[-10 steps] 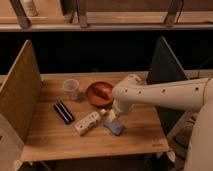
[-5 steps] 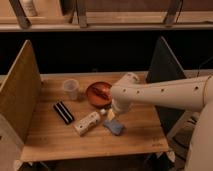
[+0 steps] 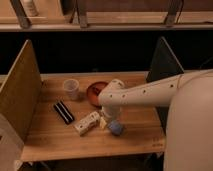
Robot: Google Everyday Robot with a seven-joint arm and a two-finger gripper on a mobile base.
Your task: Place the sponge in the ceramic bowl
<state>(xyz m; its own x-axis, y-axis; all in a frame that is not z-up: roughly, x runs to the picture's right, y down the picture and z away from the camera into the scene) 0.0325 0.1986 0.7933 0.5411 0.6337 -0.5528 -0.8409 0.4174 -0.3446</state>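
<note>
Wooden table (image 3: 60,142), pale and bare along its front edge, carries everything here. The blue-grey sponge (image 3: 117,128) lies on the boards near that edge, just right of a white bottle (image 3: 87,123) resting on its side. The gripper (image 3: 106,121) hangs low from the white arm (image 3: 150,92), right at the sponge's left edge (whether it is grasping the sponge or released, I cannot tell). The reddish-brown bowl (image 3: 94,92) sits behind, partly hidden by the arm, with a plastic cup (image 3: 71,88) beside it and a black striped block (image 3: 63,111) left of the bottle.
</note>
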